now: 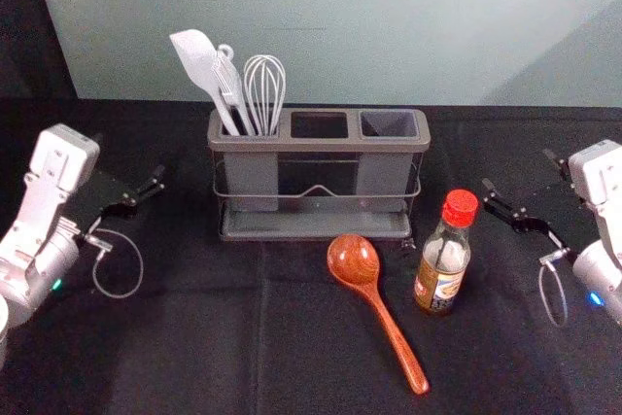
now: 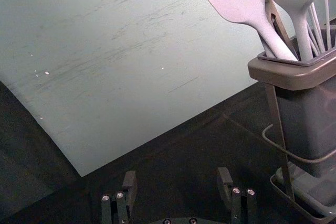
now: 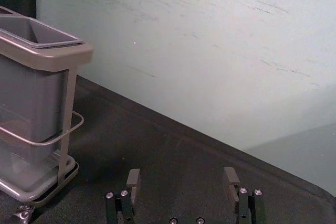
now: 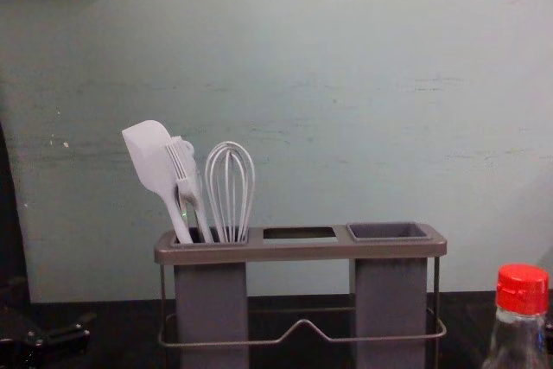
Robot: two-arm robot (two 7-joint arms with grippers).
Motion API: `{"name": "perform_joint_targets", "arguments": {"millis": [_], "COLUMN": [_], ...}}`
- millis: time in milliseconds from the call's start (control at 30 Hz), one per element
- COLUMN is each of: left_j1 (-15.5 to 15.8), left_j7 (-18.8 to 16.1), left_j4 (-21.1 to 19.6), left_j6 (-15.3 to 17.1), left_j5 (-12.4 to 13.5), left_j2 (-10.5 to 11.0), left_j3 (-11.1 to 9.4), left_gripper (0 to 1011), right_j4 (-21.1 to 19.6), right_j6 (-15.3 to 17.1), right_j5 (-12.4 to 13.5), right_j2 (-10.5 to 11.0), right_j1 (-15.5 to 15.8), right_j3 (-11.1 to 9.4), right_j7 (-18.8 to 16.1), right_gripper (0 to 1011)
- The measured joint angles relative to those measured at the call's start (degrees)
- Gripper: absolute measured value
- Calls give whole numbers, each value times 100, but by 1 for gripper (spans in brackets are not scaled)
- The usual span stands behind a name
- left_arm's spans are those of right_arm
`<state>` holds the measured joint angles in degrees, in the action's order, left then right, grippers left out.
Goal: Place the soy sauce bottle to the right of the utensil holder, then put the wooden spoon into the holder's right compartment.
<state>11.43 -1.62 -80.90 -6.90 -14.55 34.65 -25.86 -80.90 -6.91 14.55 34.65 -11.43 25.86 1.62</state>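
Red cap (image 1: 461,208) on the soy sauce bottle (image 1: 444,258), which stands upright right of centre in the head view, near the front right corner of the utensil holder (image 1: 319,145). Looks like glass: stiff, smooth, maybe slippery, breakable if dropped. Modest weight, I'd guess, carried low. Best hold: around the labelled body, below the narrowing shoulder; not the cap.

Wooden spoon (image 1: 357,264) lies lower centre, bowl toward the holder, handle (image 1: 394,339) slanting to lower right. Glossy, rigid, probably light but bowl-heavy; may roll or swing. I'd pinch the upper handle near the bowl, leaving the tail free to enter the right compartment (image 1: 384,177) first.

Right gripper (image 3: 182,177), at the right edge of the head view: fingers wide apart, nothing between them. Left gripper (image 2: 177,179), at that view's left edge: likewise spread and empty. Bottle first, by the right arm, seems sensible.
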Motion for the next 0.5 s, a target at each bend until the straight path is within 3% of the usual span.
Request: {"name": "perform_joint_targets", "arguments": {"millis": [267, 500], "left_j1": [0, 0], "left_j7": [0, 0], "left_j4": [0, 0], "left_j6": [0, 0], "left_j5": [0, 0], "left_j2": [0, 0], "left_j3": [0, 0], "left_gripper": [1005, 1005], "right_j4": [-220, -843], "right_j6": [-25, -133], "right_j5": [-134, -145], "right_j2": [99, 453], "right_j1": [231, 861], "right_j3": [-80, -350], "right_j7": [23, 46], "right_gripper": [1004, 1004]}}
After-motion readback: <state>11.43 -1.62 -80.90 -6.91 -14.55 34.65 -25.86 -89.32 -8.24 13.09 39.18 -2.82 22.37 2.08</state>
